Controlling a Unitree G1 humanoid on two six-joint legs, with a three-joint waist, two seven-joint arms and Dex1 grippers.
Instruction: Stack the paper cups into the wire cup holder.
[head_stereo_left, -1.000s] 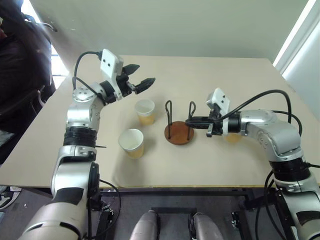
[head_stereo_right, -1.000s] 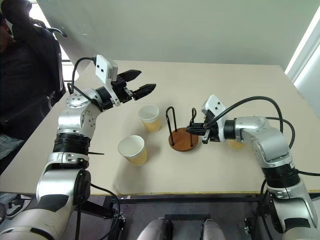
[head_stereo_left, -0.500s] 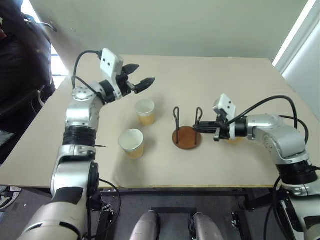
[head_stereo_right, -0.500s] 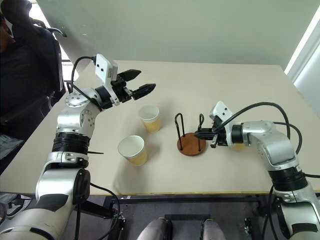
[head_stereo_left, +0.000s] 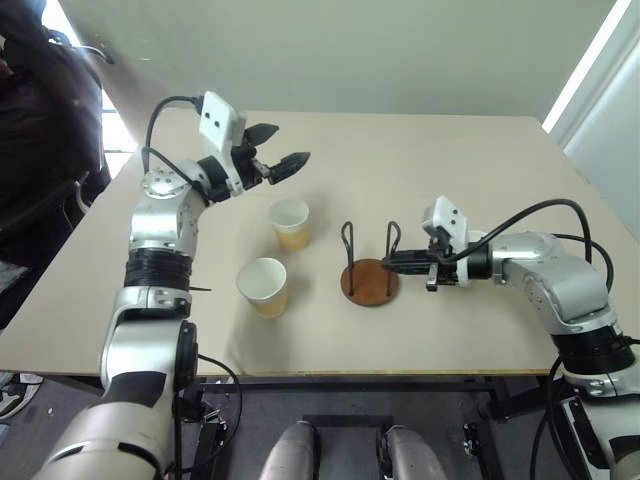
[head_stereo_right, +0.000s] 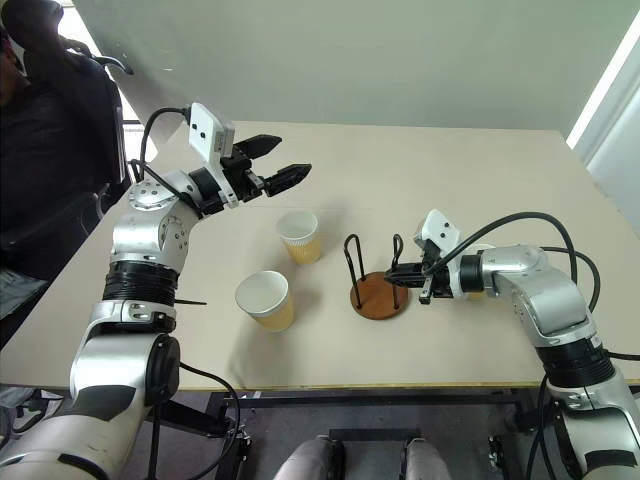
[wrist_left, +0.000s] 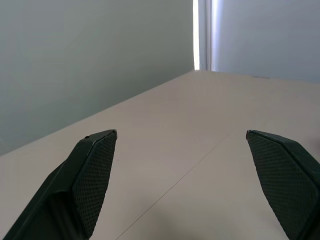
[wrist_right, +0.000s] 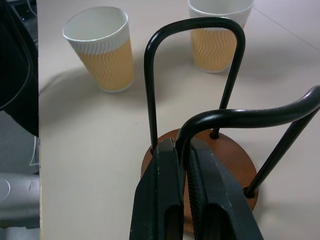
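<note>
The right gripper (wrist_right: 182, 165), clenched on one thin dark wire loop of the reddish-brown disc-based wire cup holder (head_stereo_left: 369, 282), has dragged it rightward from beside the two yellow-tan paper cups (head_stereo_left: 290, 222), then slightly back. It now stands mid-table, empty, a third paper cup (head_stereo_right: 478, 270) behind the right arm. The left gripper (head_stereo_left: 272, 160) still hovers wide open above the far-left cup.
</note>
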